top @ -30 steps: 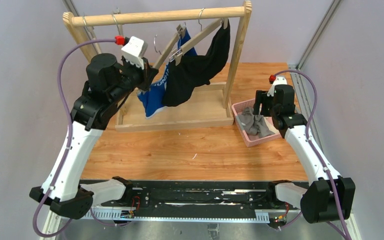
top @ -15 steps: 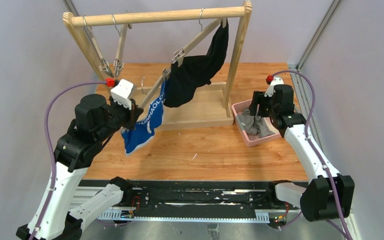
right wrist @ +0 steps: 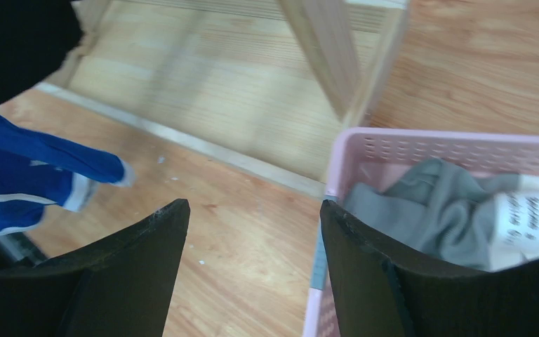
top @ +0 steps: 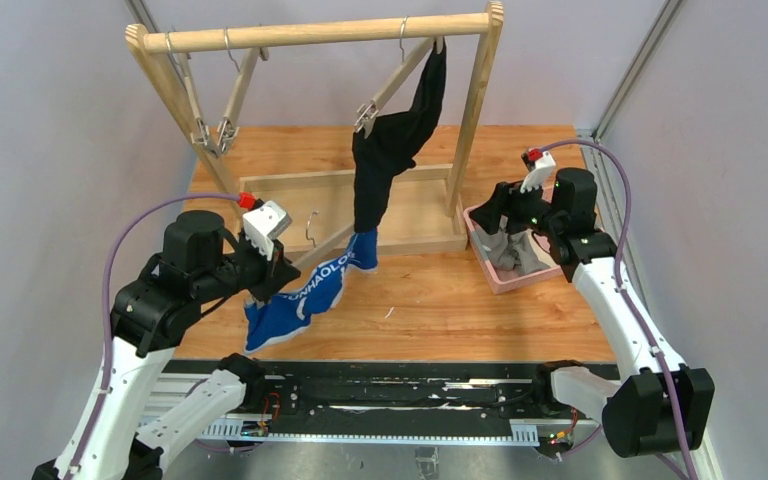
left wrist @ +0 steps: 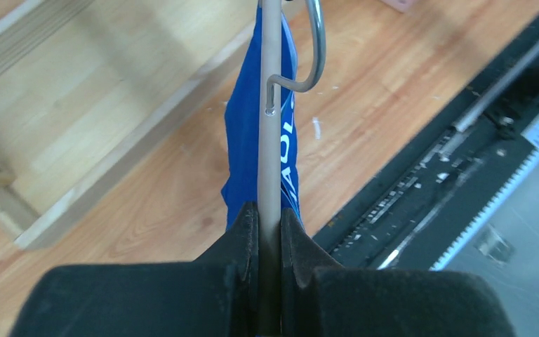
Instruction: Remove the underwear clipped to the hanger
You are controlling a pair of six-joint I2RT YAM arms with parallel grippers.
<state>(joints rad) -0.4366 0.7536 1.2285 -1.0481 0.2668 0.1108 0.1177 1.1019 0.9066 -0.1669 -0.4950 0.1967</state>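
Nearest to the arm bases, the left claw [left wrist: 269, 223] is clamped on the thin bar of a wooden hanger [left wrist: 271, 140], high over the front part of the tabletop [top: 440, 310]. The metal hook [left wrist: 317, 42] of this hanger is free, well apart from the rail. The blue brief [top: 295, 305] with white lettering hangs under the bar. Its lower end droops at the near edge of the tabletop, and its upper end is close under the black brief [top: 390, 150].

More to the right, the right claw [right wrist: 253, 210] is held with its fingers wide apart and nothing between them, just above the pink basket [top: 490, 275]. The grey brief [right wrist: 435, 203] lies crumpled inside this basket.

At the back stands the wooden rack [top: 330, 35]. The black brief hangs there, clipped to a second hanger [top: 395, 80] on the rail.
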